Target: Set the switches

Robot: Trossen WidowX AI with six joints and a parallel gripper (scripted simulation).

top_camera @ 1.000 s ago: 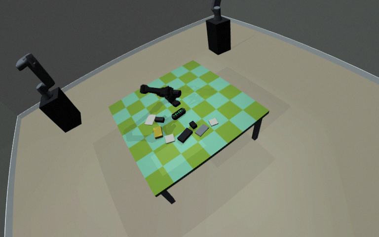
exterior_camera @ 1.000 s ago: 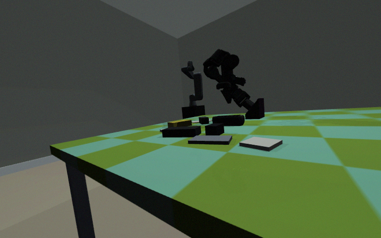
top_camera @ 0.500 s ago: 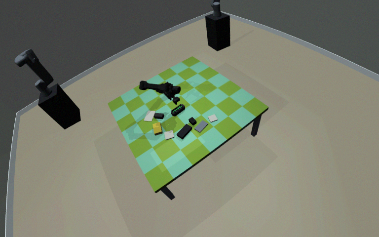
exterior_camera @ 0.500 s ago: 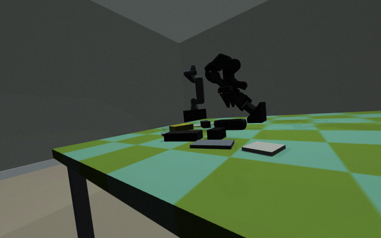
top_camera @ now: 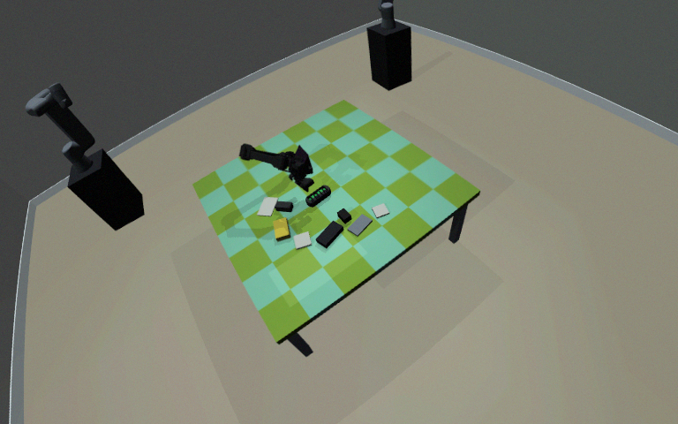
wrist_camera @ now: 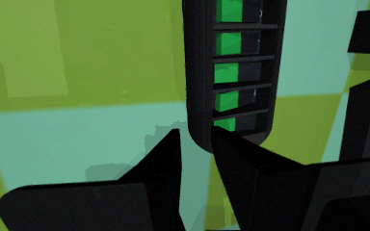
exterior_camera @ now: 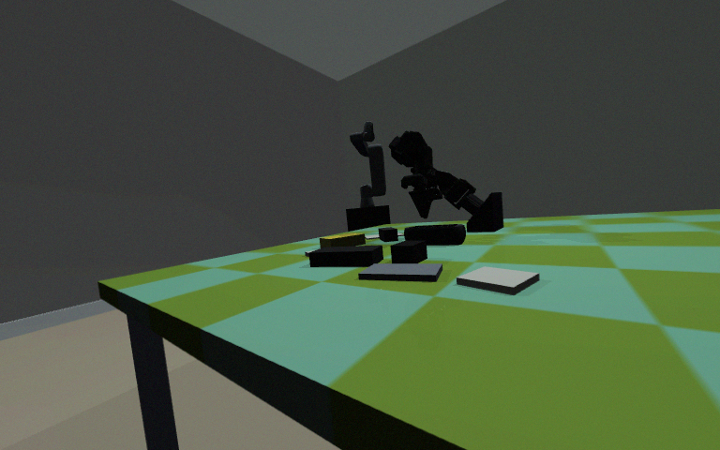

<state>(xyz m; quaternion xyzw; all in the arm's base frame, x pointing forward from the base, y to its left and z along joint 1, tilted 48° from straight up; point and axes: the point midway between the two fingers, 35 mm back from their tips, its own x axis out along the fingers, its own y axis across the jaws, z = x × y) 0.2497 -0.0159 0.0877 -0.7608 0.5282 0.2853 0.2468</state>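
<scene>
The dark grey controller unit sits on its base on the checkered bench, switches up. In the wrist view several rockers show, green ends on the left and dark ends on the right; the top of the unit is out of frame. Which ends are pressed down is hard to tell. The label underneath is hidden. My gripper is slightly open, with a narrow gap and nothing held between the fingers. It is above the unit's near end in the wrist view, the right fingertip overlapping the lowest visible switch.
A yellow block, a long black block, a small black block, a grey plate, a dark block and white tiles lie around the unit.
</scene>
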